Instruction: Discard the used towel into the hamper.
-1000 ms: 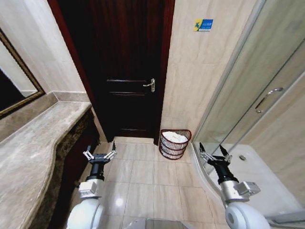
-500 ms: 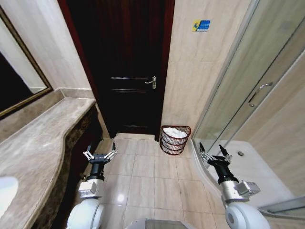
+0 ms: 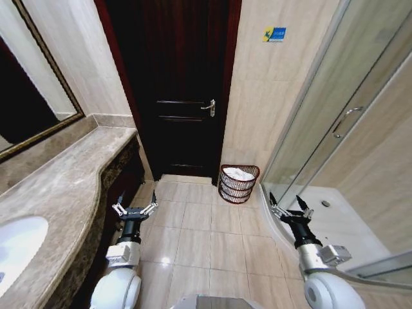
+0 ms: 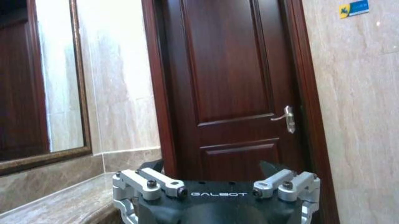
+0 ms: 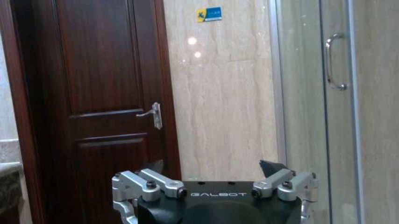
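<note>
My left gripper (image 3: pixel 135 208) and right gripper (image 3: pixel 287 205) hang spread wide, empty; the towel-filled hamper (image 3: pixel 239 184) stands at one o'clock.

The hamper (image 3: pixel 238 184) stands far off by the wall right of the door (image 3: pixel 180 84), too small to tell whether the white heap (image 3: pixel 237 173) inside it is one towel or several, and its base is hidden behind its own wire rings. The sink (image 3: pixel 19 241) in the counter (image 3: pixel 71 187) at near left is cut by the picture's left edge, as is the mirror (image 3: pixel 32 90) above it, while the shower door (image 3: pixel 347 116) runs off the right edge. In both wrist views one fingertip of the gripper (image 3: pixel 135 209) is dark against the door, and the small blue sign (image 3: pixel 275 34) on the wall is too small to read
</note>
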